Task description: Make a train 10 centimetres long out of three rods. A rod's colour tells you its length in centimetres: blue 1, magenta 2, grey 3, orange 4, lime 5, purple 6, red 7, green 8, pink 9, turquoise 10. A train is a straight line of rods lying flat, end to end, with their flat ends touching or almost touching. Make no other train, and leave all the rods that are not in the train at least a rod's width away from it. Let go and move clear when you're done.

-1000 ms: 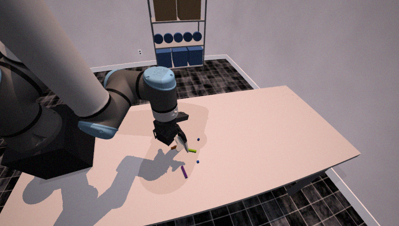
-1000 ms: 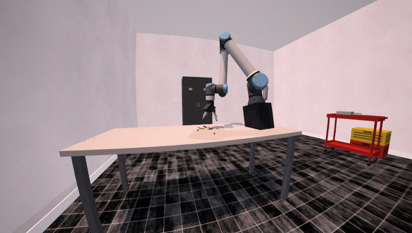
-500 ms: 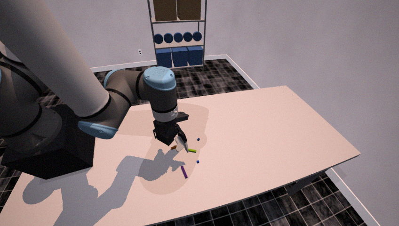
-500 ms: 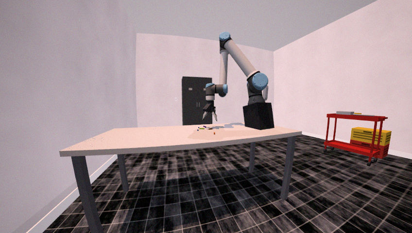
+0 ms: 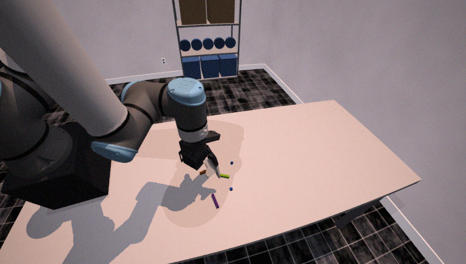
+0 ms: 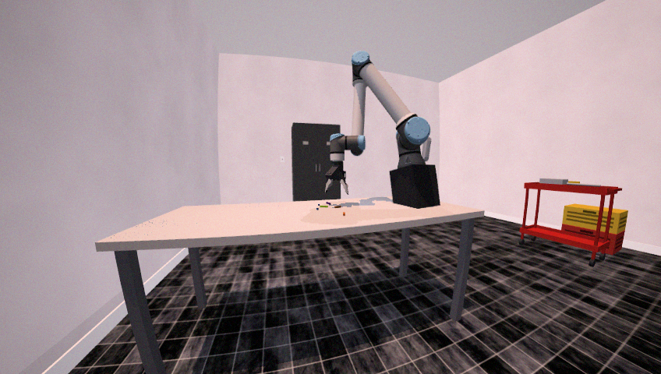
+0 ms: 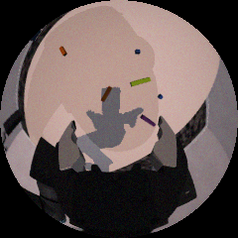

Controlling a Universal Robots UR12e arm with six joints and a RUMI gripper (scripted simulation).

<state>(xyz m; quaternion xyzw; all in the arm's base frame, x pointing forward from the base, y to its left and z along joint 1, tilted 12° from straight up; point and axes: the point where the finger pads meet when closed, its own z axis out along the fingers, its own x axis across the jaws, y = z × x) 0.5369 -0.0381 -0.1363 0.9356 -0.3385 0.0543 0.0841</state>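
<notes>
the jaws (image 5: 212,176) (image 6: 337,192) are standing wide apart, holding nothing, and hovering above the desk (image 5: 294,147) (image 6: 231,222) (image 7: 183,64). the lime rod (image 5: 224,176) (image 6: 323,206) (image 7: 140,81) is lying below them, ahead of the fingertips in the wrist view. around it, one blue rod (image 5: 231,163) (image 6: 317,209) (image 7: 138,52) and another blue rod (image 5: 231,188) (image 6: 318,204) (image 7: 160,96) are resting on opposite sides, apart from it. in the wrist view, the purple rod (image 5: 215,201) (image 6: 328,203) (image 7: 148,120) is lying below the lime rod, a darker orange rod (image 5: 202,171) (image 6: 337,206) (image 7: 106,93) to its left, and a brighter orange rod (image 6: 343,213) (image 7: 62,51) farther left.

Can't make out any change from the earlier pictures, either in the top view or in the exterior one. No visible shift in the claw (image 5: 209,168) (image 6: 337,192) (image 7: 117,144), nor in the rods on the table (image 5: 310,147) (image 6: 231,222) (image 7: 183,59). Can't compare the wrist view, for want of an earlier picture from there.
</notes>
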